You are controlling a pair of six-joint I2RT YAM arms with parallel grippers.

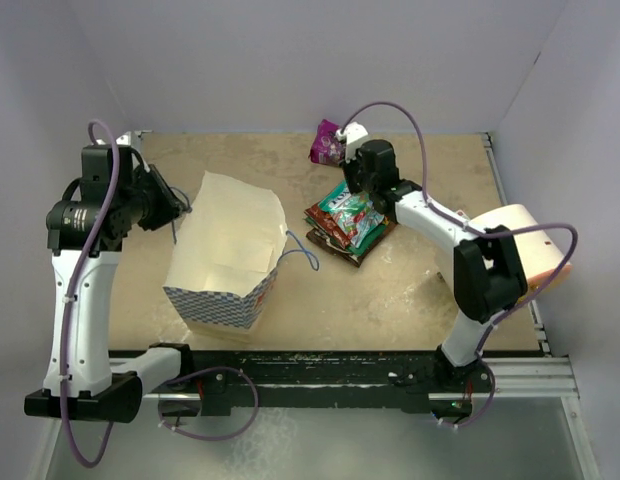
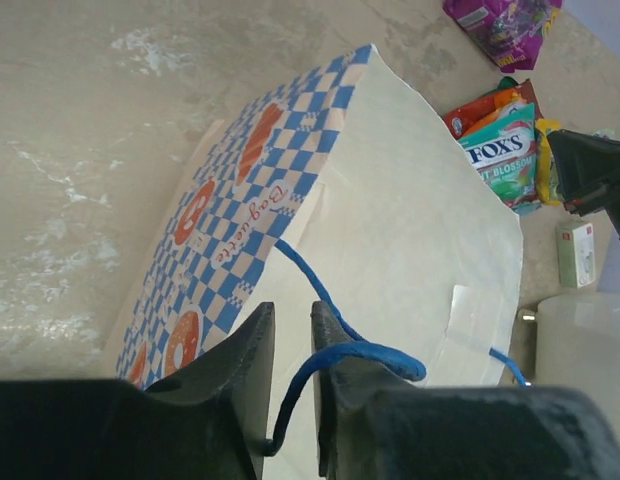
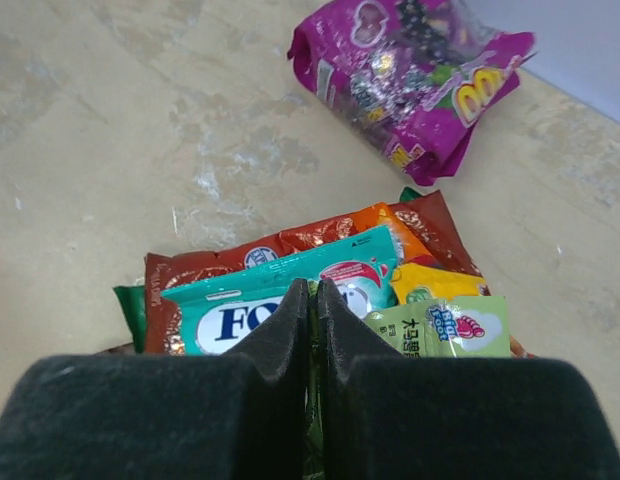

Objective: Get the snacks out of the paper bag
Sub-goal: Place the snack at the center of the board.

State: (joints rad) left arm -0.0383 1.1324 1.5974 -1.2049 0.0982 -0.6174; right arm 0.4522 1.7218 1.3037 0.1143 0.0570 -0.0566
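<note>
Left wrist view: left gripper (image 2: 292,315) jaws stand a narrow gap apart, wider than the thin blue string handle (image 2: 335,355) that runs through it from the cream-white paper bag with blue-and-white checkered band (image 2: 410,220). Bag stands upright on the beige tabletop (image 2: 90,150), left of a pile of flat shiny snack packets (image 1: 345,222). Right gripper (image 3: 312,292) jaws pressed together, tips just over the teal packet (image 3: 340,262) topping that pile; magenta-purple packet (image 3: 410,70) lies apart beyond it.
</note>
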